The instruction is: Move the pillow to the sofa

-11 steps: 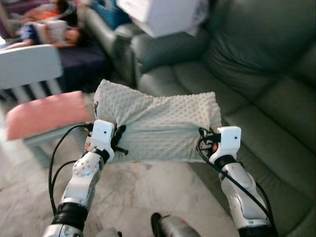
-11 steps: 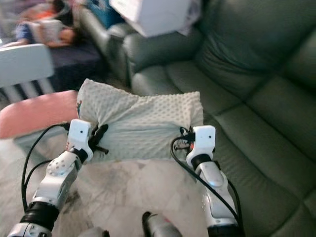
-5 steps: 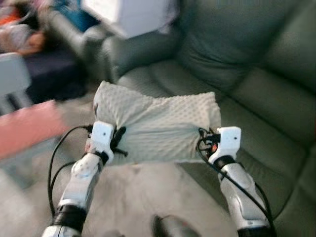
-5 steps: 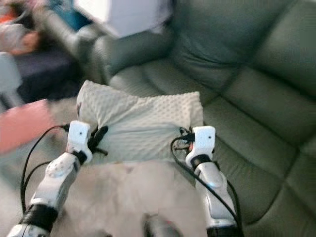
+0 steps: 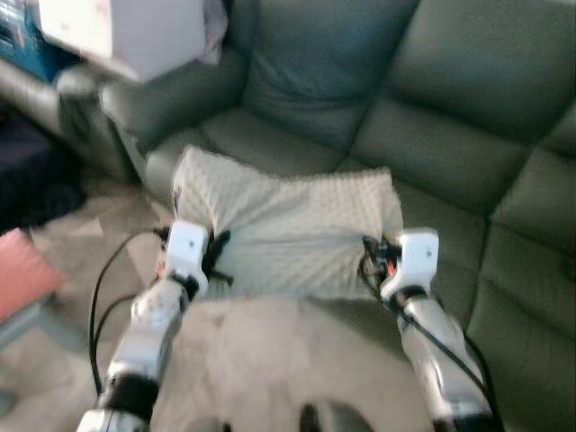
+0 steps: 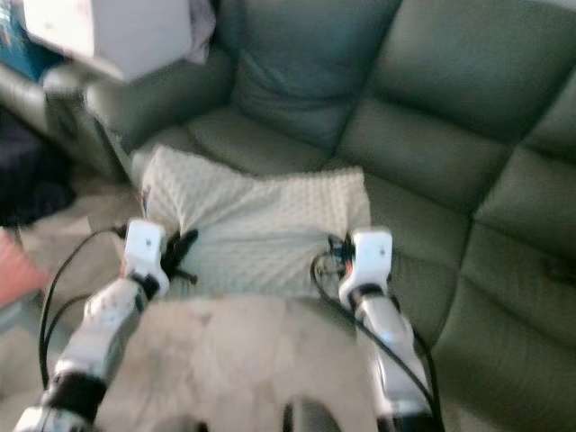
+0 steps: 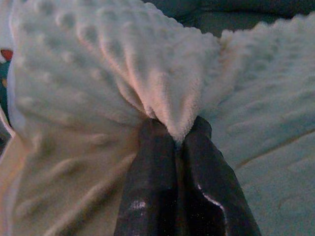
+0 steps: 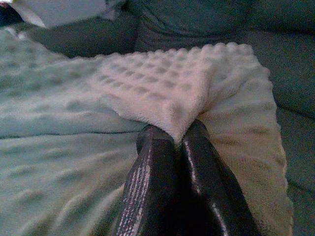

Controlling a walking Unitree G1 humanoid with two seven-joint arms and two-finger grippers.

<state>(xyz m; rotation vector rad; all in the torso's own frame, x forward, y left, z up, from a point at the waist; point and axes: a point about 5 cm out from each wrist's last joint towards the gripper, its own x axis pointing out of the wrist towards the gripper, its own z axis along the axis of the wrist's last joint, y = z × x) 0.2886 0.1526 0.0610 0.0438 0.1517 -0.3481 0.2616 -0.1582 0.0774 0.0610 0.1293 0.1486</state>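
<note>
Green sofa (image 5: 432, 117) ahead of us, deep seat cushions, padded arm at our left. White box (image 5: 126, 34) on that arm. Pale floor below, pink cushion (image 5: 22, 274) low at left edge.

Pillow (image 5: 288, 229): cream, dotted fabric, held in air between our arms, over sofa's front edge.

Left gripper (image 7: 178, 142): fingers pinched tight on fold of pillow's left end.

Right gripper (image 8: 177, 140): fingers clamped likewise on fold at pillow's right end.

Head views blurred.
</note>
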